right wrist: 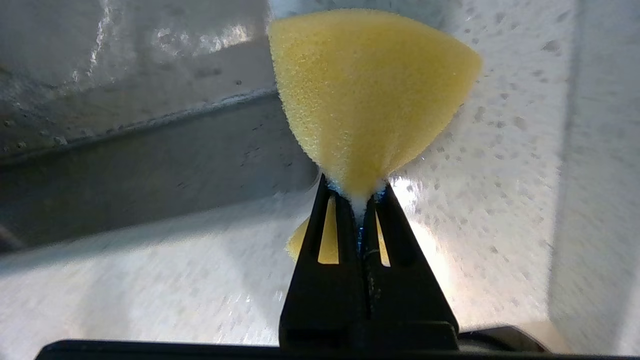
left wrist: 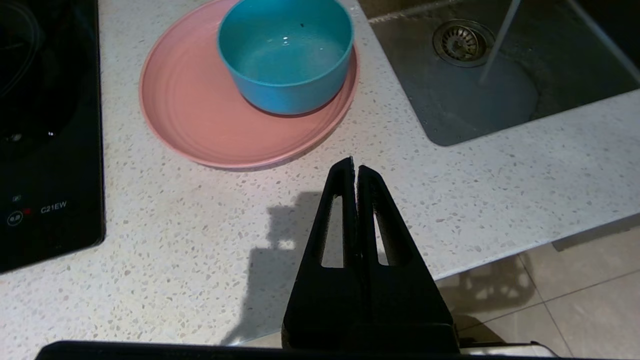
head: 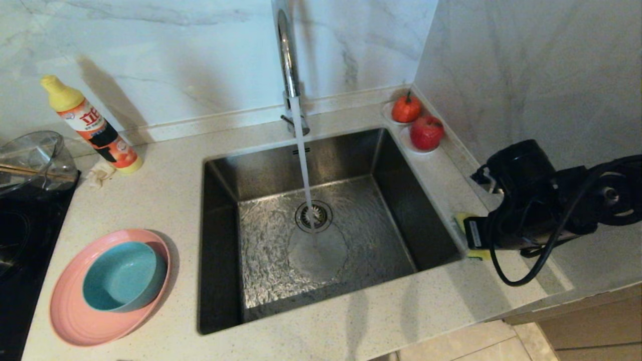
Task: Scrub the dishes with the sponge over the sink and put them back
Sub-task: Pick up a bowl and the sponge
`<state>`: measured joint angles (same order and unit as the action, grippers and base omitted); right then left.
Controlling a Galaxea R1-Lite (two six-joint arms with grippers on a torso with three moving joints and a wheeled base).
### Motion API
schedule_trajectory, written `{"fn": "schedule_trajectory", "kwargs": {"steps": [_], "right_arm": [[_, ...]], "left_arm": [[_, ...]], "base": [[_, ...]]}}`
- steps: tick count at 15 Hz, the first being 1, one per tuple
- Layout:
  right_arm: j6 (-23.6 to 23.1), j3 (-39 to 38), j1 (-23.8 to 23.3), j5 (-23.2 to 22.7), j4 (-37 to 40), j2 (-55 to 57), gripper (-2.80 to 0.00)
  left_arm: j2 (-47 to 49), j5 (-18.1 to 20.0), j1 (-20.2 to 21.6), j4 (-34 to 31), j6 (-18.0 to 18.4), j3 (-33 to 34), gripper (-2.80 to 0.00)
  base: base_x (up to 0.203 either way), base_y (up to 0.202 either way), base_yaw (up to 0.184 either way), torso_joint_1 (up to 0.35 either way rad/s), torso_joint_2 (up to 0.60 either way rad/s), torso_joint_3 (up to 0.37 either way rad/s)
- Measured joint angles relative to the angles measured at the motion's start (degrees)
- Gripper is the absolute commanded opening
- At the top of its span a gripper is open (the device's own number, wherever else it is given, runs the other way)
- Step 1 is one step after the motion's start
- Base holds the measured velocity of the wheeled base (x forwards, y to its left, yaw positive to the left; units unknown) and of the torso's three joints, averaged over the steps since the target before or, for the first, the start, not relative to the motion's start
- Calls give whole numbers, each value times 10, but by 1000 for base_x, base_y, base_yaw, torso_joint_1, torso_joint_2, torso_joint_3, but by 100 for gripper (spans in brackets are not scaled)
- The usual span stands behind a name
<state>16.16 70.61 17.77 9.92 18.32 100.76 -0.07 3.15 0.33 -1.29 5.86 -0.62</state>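
Right gripper: jaws pinching yellow sponge at its waist, foam flaring beyond tips, on counter at 3 o'clock of sink, just beside the rim

Left gripper: jaws pressed together, nothing between, hovering over counter near pink plate

Teal bowl resting inside plate at 9 o'clock of sink

Tap at 12 o'clock, water running onto sink floor just in front of drain strainer
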Motion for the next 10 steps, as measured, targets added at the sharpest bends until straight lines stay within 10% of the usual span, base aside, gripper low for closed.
{"fn": "schedule_trajectory", "kwargs": {"steps": [10], "right_arm": [[-47,-9,155,-77,138,-221,-280]], "left_arm": [[0,0,0,0,0,0,-280]], "base": [[0,0,0,0,0,0]]}}
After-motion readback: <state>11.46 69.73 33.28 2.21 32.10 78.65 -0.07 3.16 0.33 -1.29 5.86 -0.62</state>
